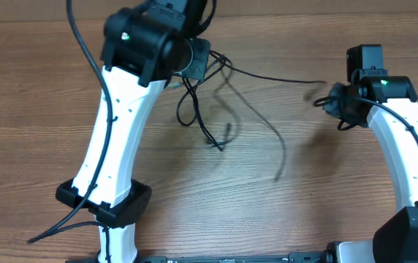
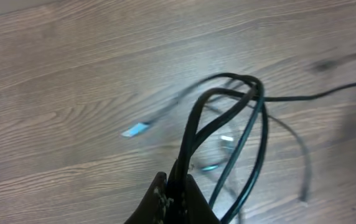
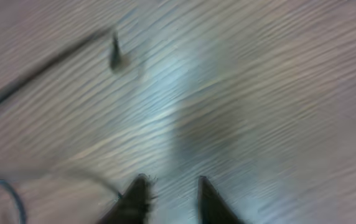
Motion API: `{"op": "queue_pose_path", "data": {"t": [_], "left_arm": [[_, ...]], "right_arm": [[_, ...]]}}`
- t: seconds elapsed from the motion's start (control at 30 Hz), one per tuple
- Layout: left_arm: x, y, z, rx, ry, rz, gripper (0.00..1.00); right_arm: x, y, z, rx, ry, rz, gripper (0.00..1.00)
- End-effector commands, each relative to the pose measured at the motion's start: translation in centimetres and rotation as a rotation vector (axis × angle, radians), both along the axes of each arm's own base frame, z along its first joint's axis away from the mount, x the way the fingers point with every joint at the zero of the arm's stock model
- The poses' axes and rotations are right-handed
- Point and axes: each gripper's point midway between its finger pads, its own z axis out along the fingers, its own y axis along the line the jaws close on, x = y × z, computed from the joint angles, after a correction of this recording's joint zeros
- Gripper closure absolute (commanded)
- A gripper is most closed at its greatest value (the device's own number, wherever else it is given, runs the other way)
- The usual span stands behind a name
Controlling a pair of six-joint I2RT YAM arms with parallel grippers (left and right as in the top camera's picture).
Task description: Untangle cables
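Several thin black cables point(image 1: 267, 76) hang tangled above the wooden table point(image 1: 194, 190). My left gripper point(image 1: 203, 66) is at the far middle, shut on a bundle of cable loops point(image 2: 228, 112) that it holds above the table; its jaws point(image 2: 178, 186) pinch the strands. From it a loop hangs down to a plug point(image 1: 221, 145). One cord runs right towards my right gripper point(image 1: 327, 102). A blurred cord point(image 1: 271, 131) trails to the front. My right gripper point(image 3: 168, 186) is open and empty above the wood, with a thin cord point(image 3: 41, 62) ending in a plug point(image 3: 114, 56) ahead on the left.
A light-blue plug tip point(image 2: 135, 129) and a pale connector point(image 2: 226, 139) hang in the air below the held loops. The white left arm point(image 1: 118, 131) crosses the left of the table, and the right arm point(image 1: 403, 146) stands at the right edge.
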Motion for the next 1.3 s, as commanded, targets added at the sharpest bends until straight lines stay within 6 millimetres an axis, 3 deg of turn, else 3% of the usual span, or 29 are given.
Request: {"op": "queue_pose_path", "data": {"t": [0.0,0.13,0.2,0.23,0.33,0.53,0.67,0.77,0.9,1.0,1.27], "left_arm": [[-1.1,-1.4,1.1,-0.067,-0.004,-0.070,0.96],[-1.2,-1.6,1.1,-0.078,0.002,-0.078,0.96],[-1.6,-2.4,1.1,-0.116,0.021,-0.104,0.96],[-1.9,-2.9,1.1,-0.140,0.036,-0.121,0.96],[-1.8,-3.0,0.9,-0.146,0.042,-0.115,0.96],[-2.3,-4.1,0.7,-0.209,0.085,-0.121,0.96],[-2.8,-5.1,0.7,-0.266,0.120,-0.143,0.96],[-3.4,-6.0,0.9,-0.314,0.147,-0.171,0.96],[-3.6,-6.2,0.9,-0.330,0.158,-0.164,0.96],[-3.7,-6.5,0.9,-0.333,0.159,-0.166,0.96],[-3.8,-6.8,0.9,-0.333,0.158,-0.175,0.96]], "right_arm": [[-0.2,8.2,1.9,0.326,-0.053,0.413,0.43],[-1.9,14.2,5.6,0.682,-0.142,0.658,0.20],[-2.7,16.1,7.9,0.839,-0.199,0.739,0.15],[-3.2,17.3,10.0,0.965,-0.251,0.793,0.14],[-3.8,18.6,12.5,1.105,-0.307,0.860,0.14],[-3.9,20.7,13.7,1.178,-0.275,0.859,0.15],[-2.0,21.1,13.4,1.171,-0.199,0.690,0.17],[-0.6,21.1,13.2,1.174,-0.149,0.536,0.25],[-0.1,21.7,13.9,1.214,-0.117,0.469,0.37],[-0.3,22.3,13.7,1.221,-0.078,0.427,0.51],[-0.8,23.7,13.4,1.214,-0.040,0.412,0.77]]}}
